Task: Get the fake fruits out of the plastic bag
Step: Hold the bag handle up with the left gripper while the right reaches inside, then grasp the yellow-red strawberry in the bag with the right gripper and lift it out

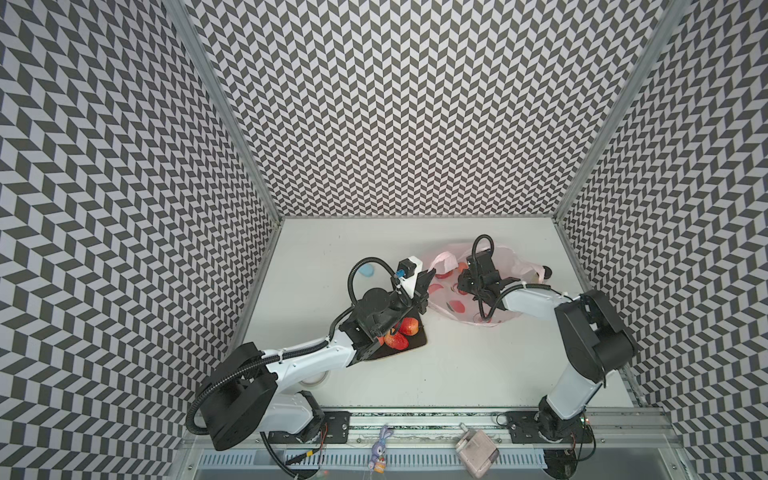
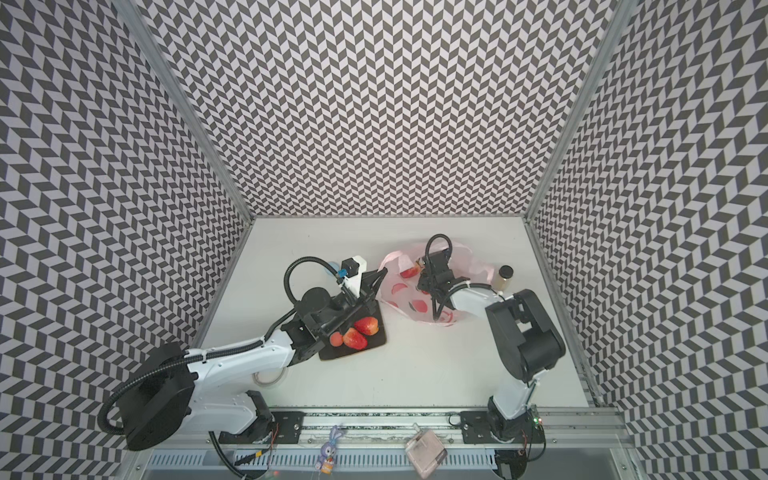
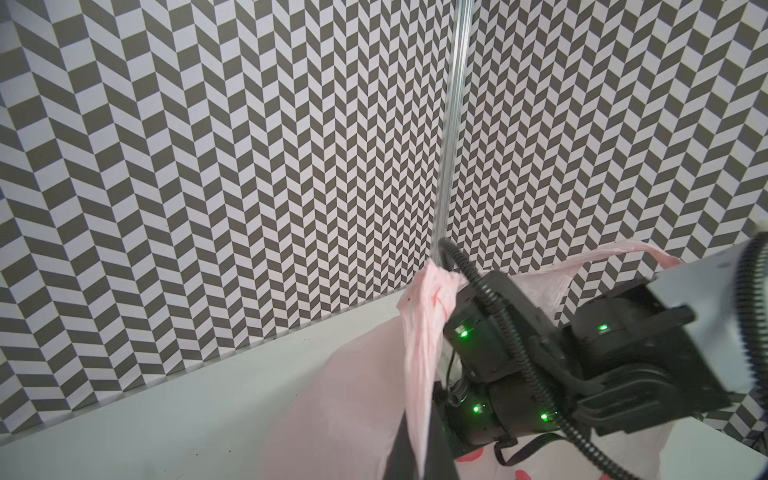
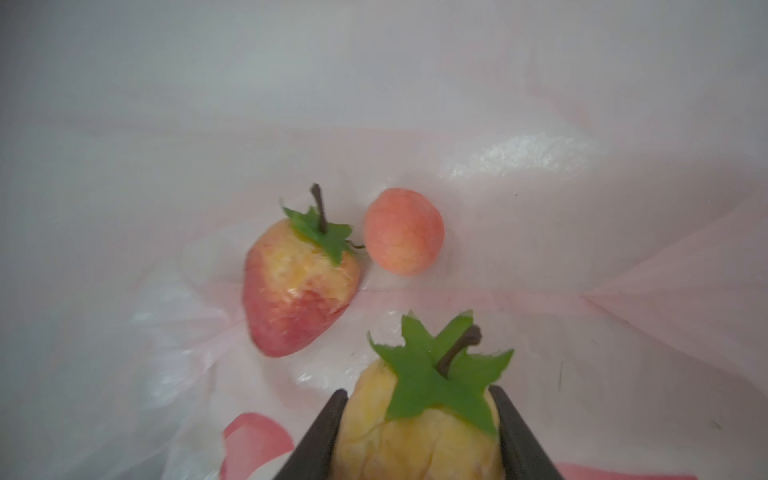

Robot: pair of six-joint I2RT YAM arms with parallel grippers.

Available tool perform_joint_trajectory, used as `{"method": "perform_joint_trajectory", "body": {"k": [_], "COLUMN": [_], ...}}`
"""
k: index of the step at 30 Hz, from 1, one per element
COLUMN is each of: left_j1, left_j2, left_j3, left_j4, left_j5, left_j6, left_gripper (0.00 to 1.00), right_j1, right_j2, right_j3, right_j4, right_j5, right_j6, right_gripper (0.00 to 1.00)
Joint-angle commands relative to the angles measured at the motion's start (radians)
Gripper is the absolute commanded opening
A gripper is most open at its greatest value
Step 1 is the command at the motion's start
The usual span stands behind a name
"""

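The pale-pink plastic bag (image 1: 511,259) (image 2: 465,257) lies at the back right of the table. My left gripper (image 3: 415,453) (image 1: 430,275) is shut on a gathered strip of the bag's edge and holds it up. My right gripper (image 4: 417,390) reaches inside the bag, its fingers pressed against both sides of a yellowish strawberry (image 4: 415,440) with a green cap. Beyond it in the bag lie a red strawberry (image 4: 299,291) and a peach ball (image 4: 403,230). Two strawberries (image 2: 367,325) (image 2: 355,338) and an orange ball (image 2: 336,339) sit on the dark plate (image 2: 332,353), partly under my left wrist.
A light-blue blob (image 1: 368,271) lies behind the left arm. A small jar with a dark lid (image 2: 504,276) stands just right of the bag. A clear tape ring (image 2: 270,378) sits under the left forearm. A toy rabbit (image 1: 380,446) and a pink box (image 1: 478,453) rest on the front rail.
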Motion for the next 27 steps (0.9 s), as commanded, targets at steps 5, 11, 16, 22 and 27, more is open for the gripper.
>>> {"method": "perform_joint_trajectory", "body": {"k": [5, 11, 16, 22, 27], "left_j1": [0.049, 0.091, 0.117, 0.151, 0.175], "left_j2": [0.067, 0.172, 0.274, 0.358, 0.389], "left_j3": [0.031, 0.105, 0.187, 0.272, 0.312], "left_j4": [0.083, 0.137, 0.186, 0.198, 0.157], "left_j5": [0.022, 0.083, 0.135, 0.165, 0.196], "left_j6": [-0.03, -0.035, -0.061, -0.116, -0.124], "left_gripper": [0.0, 0.0, 0.0, 0.0, 0.0], "right_j1": [-0.005, -0.006, -0.005, -0.005, 0.008], "right_j2": [-0.223, -0.394, -0.518, -0.612, -0.617], "right_j3": [-0.065, -0.095, -0.114, -0.18, -0.158], "right_j4": [-0.016, -0.085, -0.094, 0.021, 0.055], "right_j5": [-0.132, -0.131, -0.151, -0.377, -0.531], "right_j6": [-0.063, -0.105, -0.169, -0.281, -0.326], "right_gripper": [0.36, 0.36, 0.36, 0.38, 0.38]}}
